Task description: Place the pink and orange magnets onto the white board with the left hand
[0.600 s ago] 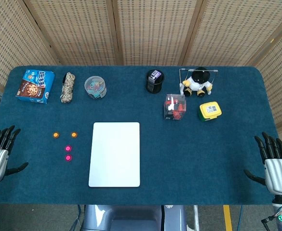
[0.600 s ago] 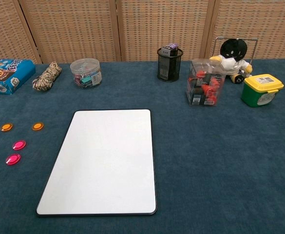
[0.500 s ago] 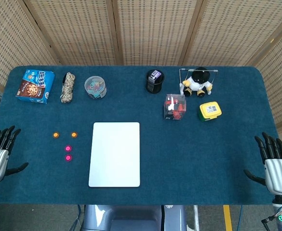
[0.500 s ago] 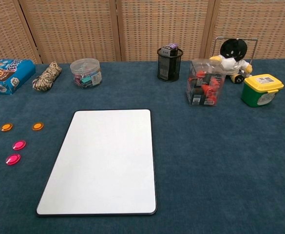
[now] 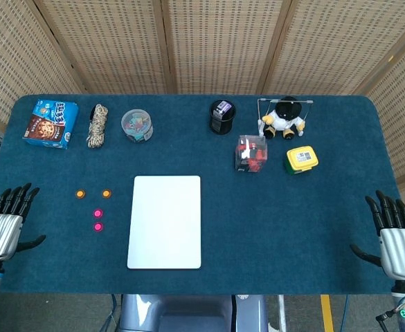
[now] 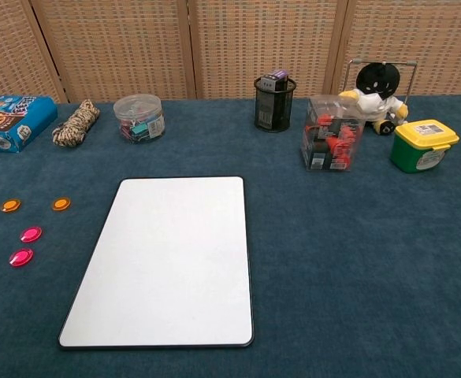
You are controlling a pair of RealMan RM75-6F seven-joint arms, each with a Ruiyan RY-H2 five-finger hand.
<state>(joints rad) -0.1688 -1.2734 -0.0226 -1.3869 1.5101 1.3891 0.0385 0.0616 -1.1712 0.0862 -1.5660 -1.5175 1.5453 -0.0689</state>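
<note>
A white board (image 5: 165, 220) (image 6: 170, 257) lies flat in the middle of the blue table. Left of it sit two orange magnets (image 5: 80, 194) (image 5: 106, 194) (image 6: 10, 205) (image 6: 61, 204) and, nearer the front, two pink magnets (image 5: 97, 213) (image 5: 97, 227) (image 6: 31, 234) (image 6: 21, 257). My left hand (image 5: 7, 223) is open at the table's front left corner, well left of the magnets, holding nothing. My right hand (image 5: 396, 235) is open at the front right corner, also holding nothing. Neither hand shows in the chest view.
Along the back stand a blue cookie box (image 5: 50, 124), a rope bundle (image 5: 99, 125), a clear tub of clips (image 5: 137, 125), a black mesh cup (image 5: 221, 116), a plush toy on a frame (image 5: 284, 118), a clear box (image 5: 250, 153) and a yellow-green container (image 5: 301, 159).
My left hand has shifted slightly to the right and a little nearer the table's front. Everything else stays put.
</note>
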